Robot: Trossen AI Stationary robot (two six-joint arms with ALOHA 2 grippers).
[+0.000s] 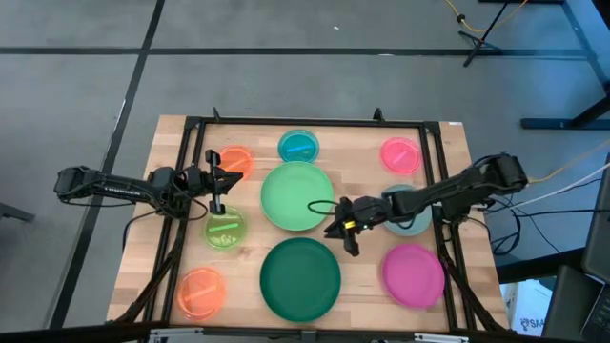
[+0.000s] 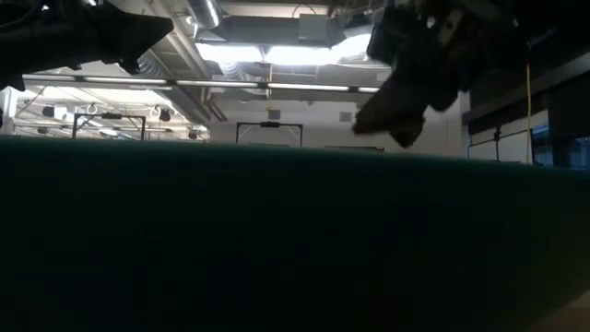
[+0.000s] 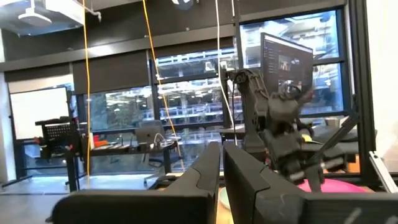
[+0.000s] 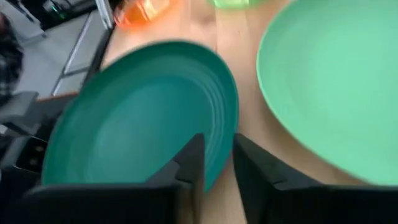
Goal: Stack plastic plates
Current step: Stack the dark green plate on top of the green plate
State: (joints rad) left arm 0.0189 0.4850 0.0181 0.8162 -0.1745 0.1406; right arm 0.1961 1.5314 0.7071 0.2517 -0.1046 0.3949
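Nine round plates lie flat on the wooden table. The large mint plate [image 1: 297,195] is in the middle, with the large dark green plate [image 1: 300,276] nearer. The magenta plate [image 1: 414,274] is at the near right, and the grey-blue plate [image 1: 412,221] is partly hidden under my right arm. The small ones are two orange [image 1: 233,160] [image 1: 201,291], a blue [image 1: 298,146], a pink [image 1: 400,153] and a lime [image 1: 225,229]. My right gripper [image 1: 345,233] [image 4: 218,158] hovers above the dark green plate's far-right rim [image 4: 227,124], open by a narrow gap. My left gripper [image 1: 217,186] [image 3: 222,163] is shut, raised between the far orange plate and the lime plate.
A black frame [image 1: 315,122] runs around the table top, its rails crossing the left and right sides. Bare wood [image 1: 362,276] shows between the dark green and magenta plates. In the low view the dark green plate's rim [image 2: 277,240] fills the foreground.
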